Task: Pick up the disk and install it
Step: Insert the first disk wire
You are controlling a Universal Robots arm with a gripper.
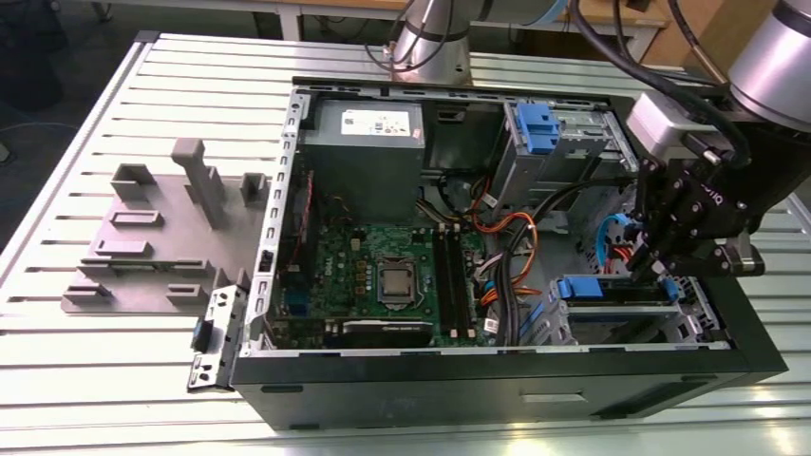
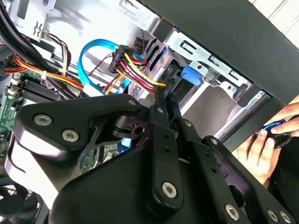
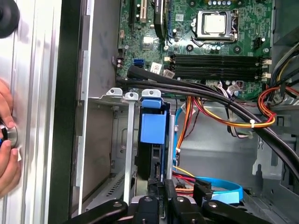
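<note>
Item: my claw (image 1: 662, 269). Position: inside the open computer case (image 1: 507, 389), over the drive bay at the corner of the case on the exterior view's right. In the first wrist view the two black fingers (image 3: 156, 189) stand close together, pressed on the near edge of the disk (image 3: 152, 140); in the second wrist view the fingertips (image 2: 161, 100) meet at a narrow point. State: nearly closed, pinching the disk's edge.

Item: the disk. Position: standing on edge in the metal bay (image 3: 119, 140), blue carrier tab uppermost, between the bay's upright rails. In the exterior view its blue carrier (image 1: 586, 288) shows just beside my claw.

Item: motherboard (image 1: 380, 275), green, flat on the case floor, with processor socket and memory slots.

Item: power supply (image 1: 367, 142), grey box, far end of the case.

Item: cables (image 3: 224, 116), black, orange, red and yellow, bundled beside the bay; a blue flat cable (image 3: 219, 186) loops near my claw.

Item: a person's hand (image 3: 7, 144), holding a small round object outside the case wall.

Item: grey fixture (image 1: 152, 237), on the desk, exterior view's left, well apart from the case.
</note>
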